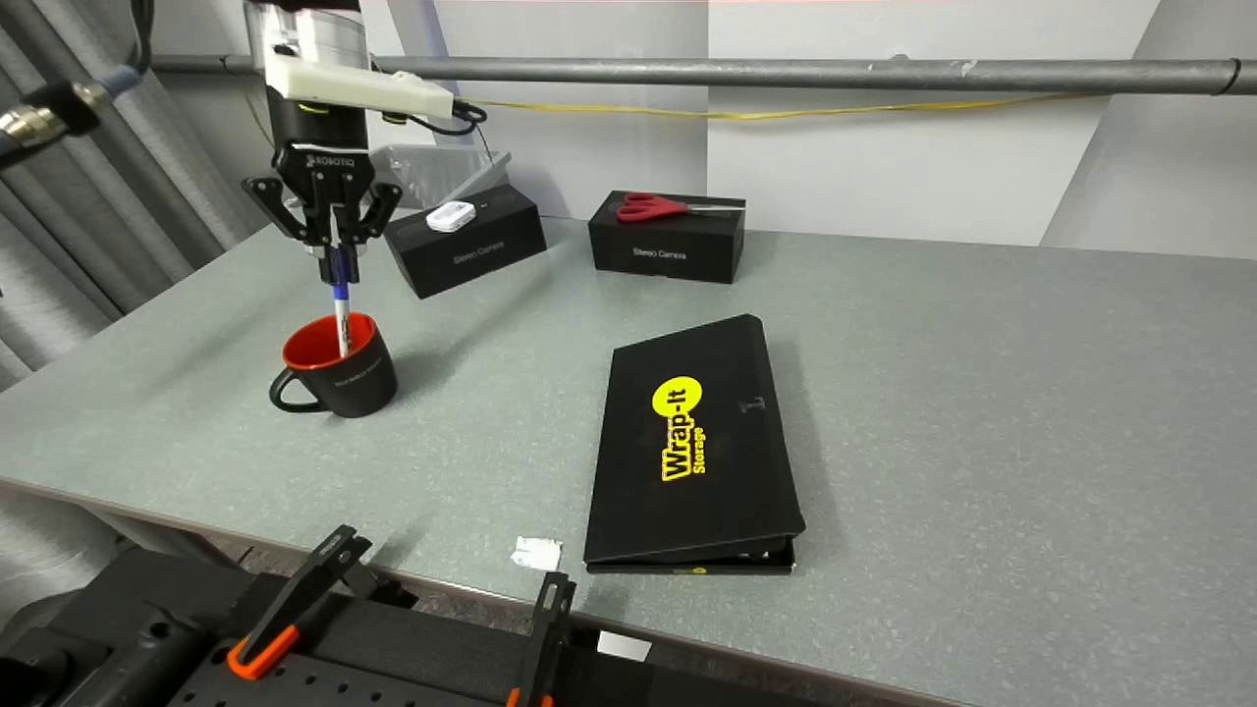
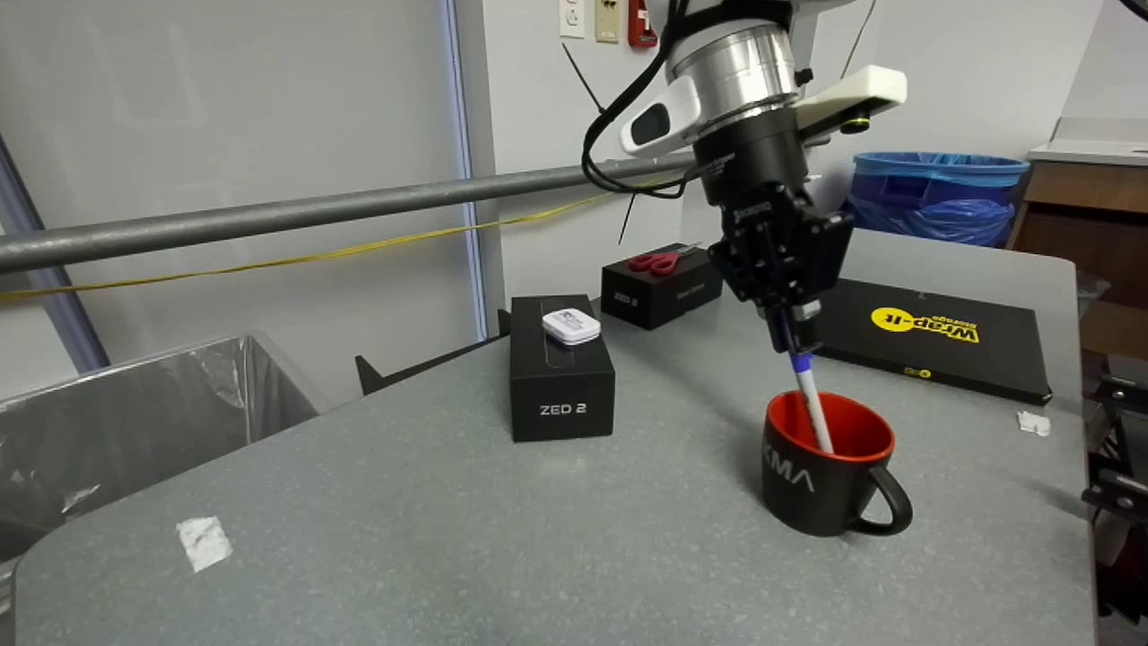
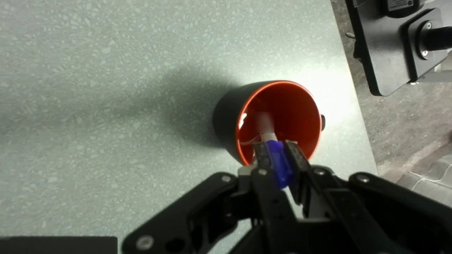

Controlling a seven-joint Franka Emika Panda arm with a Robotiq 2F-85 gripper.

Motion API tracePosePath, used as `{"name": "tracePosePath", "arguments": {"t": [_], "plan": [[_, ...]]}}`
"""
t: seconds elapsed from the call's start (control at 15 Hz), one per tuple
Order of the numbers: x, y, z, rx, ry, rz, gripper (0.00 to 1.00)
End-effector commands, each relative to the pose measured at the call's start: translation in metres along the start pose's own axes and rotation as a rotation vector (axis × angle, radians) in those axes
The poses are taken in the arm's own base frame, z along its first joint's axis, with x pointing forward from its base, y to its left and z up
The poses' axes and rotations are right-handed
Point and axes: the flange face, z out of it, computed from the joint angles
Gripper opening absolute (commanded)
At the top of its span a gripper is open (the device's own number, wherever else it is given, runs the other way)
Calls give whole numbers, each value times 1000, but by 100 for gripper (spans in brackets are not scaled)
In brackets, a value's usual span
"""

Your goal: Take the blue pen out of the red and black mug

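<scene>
Grasp made, pen (image 2: pixel 813 408) not yet out

The jaws pinch its blue end; its white lower part seems to reach into the mug (image 2: pixel 818 502) on the bench (image 1: pixel 933 442); gripping looks done; lifting it clear is left.

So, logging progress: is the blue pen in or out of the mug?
Partly in: the pincer grips the blue pen, whose white lower part reaches inside the mug.

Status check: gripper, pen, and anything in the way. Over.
Gripper shut on the blue pen, upper end. White lower part down inside the red and black mug, not out yet. Mug around it likely the only snag.
</scene>
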Motion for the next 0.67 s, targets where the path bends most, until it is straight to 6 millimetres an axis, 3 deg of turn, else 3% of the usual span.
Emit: {"name": "tracePosePath", "arguments": {"t": [0.0,0.2,0.4,0.53,0.6], "plan": [[-21,-12,-38,-12,16,12,3],[-42,-22,-75,-51,28,40,3],[-66,-15,-103,-77,0,131,3],[-82,3,-102,-105,-43,227,3],[-87,16,-92,-126,-68,283,3]]}}
